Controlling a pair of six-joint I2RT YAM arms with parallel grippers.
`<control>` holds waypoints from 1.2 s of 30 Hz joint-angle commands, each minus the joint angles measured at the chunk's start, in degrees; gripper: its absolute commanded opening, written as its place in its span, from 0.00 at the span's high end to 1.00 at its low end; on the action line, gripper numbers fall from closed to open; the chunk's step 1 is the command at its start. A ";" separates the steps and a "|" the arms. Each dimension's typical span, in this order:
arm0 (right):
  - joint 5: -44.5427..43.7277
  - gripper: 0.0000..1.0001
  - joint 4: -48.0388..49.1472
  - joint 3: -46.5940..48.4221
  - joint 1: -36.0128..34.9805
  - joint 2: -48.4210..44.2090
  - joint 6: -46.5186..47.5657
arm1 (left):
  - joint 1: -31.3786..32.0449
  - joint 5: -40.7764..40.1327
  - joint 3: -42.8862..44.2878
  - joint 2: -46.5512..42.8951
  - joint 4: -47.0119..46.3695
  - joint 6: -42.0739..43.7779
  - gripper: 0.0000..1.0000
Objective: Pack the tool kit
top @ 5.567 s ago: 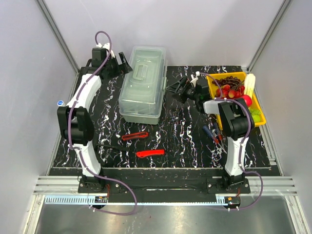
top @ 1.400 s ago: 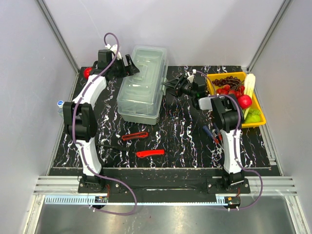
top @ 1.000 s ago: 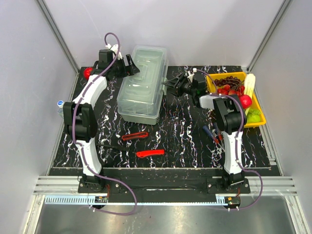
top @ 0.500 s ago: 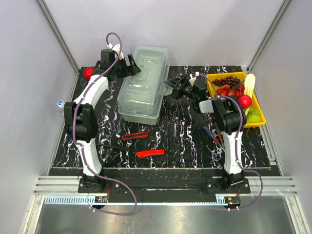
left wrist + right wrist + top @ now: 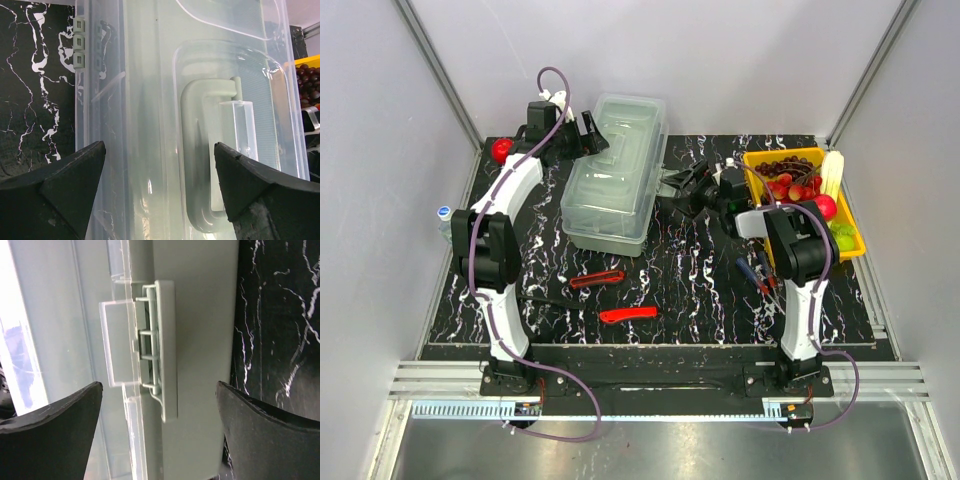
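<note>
Toolbox [image 5: 613,175] sits upper centre, jaws wide on both sides

Lid down, it rests on the black marbled surface [image 5: 700,290]. The left jaws stand wide over the lid handle [image 5: 197,150], holding nothing. The right jaws gape empty, facing the side latch [image 5: 162,347]. Two red tools [image 5: 597,279] lie lower in the frame, clear of the box.
</note>
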State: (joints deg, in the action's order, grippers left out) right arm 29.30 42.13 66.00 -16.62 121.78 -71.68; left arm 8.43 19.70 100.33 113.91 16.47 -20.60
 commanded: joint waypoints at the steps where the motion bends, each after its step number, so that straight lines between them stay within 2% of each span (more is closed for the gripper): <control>1: -3.11 0.00 -4.77 -2.27 1.59 -8.12 5.23 | 2.12 1.30 -2.43 0.00 10.95 1.35 0.07; 7: -3.55 0.00 -15.84 0.18 2.30 -12.00 11.64 | 1.77 -0.89 0.91 -2.37 13.32 3.63 0.05; 15: -3.02 0.05 -23.40 2.91 2.47 -13.32 16.92 | 1.77 -3.70 2.93 -6.94 14.38 4.16 0.05; 20: -3.72 0.06 -26.74 3.78 2.47 -17.17 20.78 | 1.86 -10.38 3.90 -8.35 16.05 5.22 0.06; 25: -3.02 0.06 -36.57 12.47 2.38 -20.34 27.55 | 1.68 -11.88 3.99 -12.56 16.23 4.17 0.04; 30: -3.28 0.06 -41.68 18.02 1.77 -21.58 28.44 | -0.42 -12.76 5.22 -17.22 16.58 2.67 0.01; 34: -0.92 0.29 -48.08 27.39 -0.77 -18.08 29.66 | -2.80 -12.16 -0.47 -18.89 16.58 0.92 0.06; 36: -0.73 0.34 -51.95 32.68 -3.14 -15.70 31.50 | -3.33 -9.35 -4.43 -19.33 16.58 0.13 0.09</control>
State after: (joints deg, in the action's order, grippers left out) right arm 26.70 -1.67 89.47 -15.57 103.15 -44.21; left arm 6.61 8.67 101.16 96.60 33.26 -18.26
